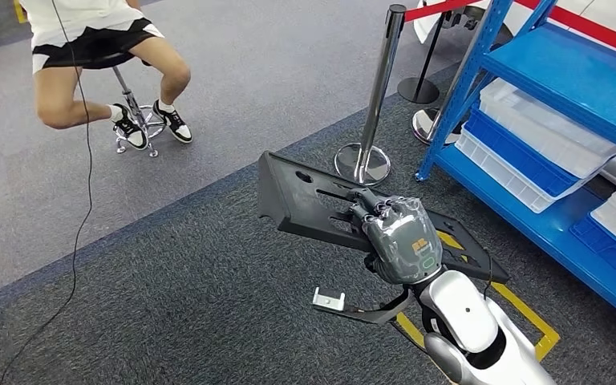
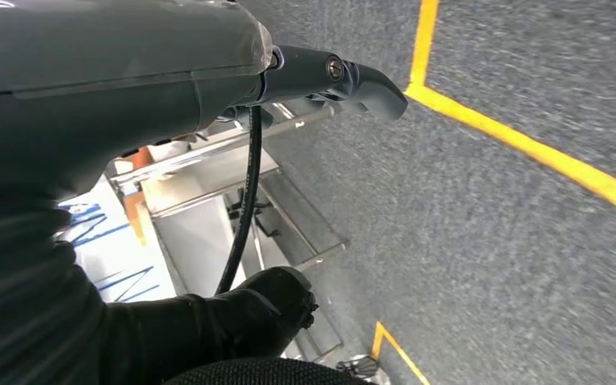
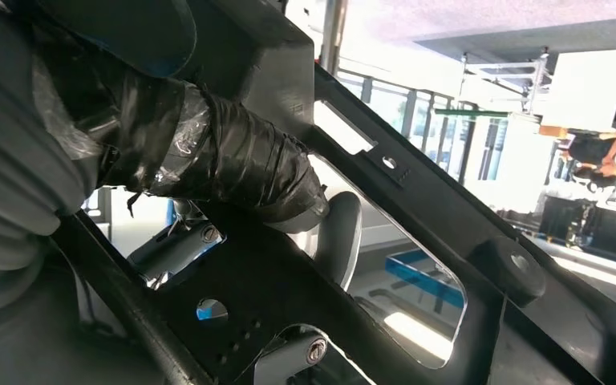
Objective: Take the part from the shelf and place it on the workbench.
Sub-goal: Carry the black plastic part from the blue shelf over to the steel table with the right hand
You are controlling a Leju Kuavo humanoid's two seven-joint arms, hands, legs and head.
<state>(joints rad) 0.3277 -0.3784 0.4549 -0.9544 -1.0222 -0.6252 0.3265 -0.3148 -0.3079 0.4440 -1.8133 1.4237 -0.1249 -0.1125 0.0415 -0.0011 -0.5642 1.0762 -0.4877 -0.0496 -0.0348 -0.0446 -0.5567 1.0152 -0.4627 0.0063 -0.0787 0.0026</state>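
Observation:
The part (image 1: 305,196) is a flat black plastic panel with slots and holes, held level above the dark carpet in the head view. My right hand (image 1: 397,237) grips it in the middle, fingers curled around a bar between the slots. In the right wrist view the taped dark fingers (image 3: 224,156) wrap around a bar of the part (image 3: 417,200), which fills most of that picture. My left hand (image 2: 128,72) hangs over the floor, one dark finger (image 2: 361,80) stretched out straight and nothing in it.
A blue shelf (image 1: 561,72) with white and blue bins (image 1: 529,132) stands at the right. A chrome stanchion (image 1: 377,96) rises just beyond the part. A person sits on a stool (image 1: 136,112) at far left. Yellow tape (image 1: 529,313) marks the carpet.

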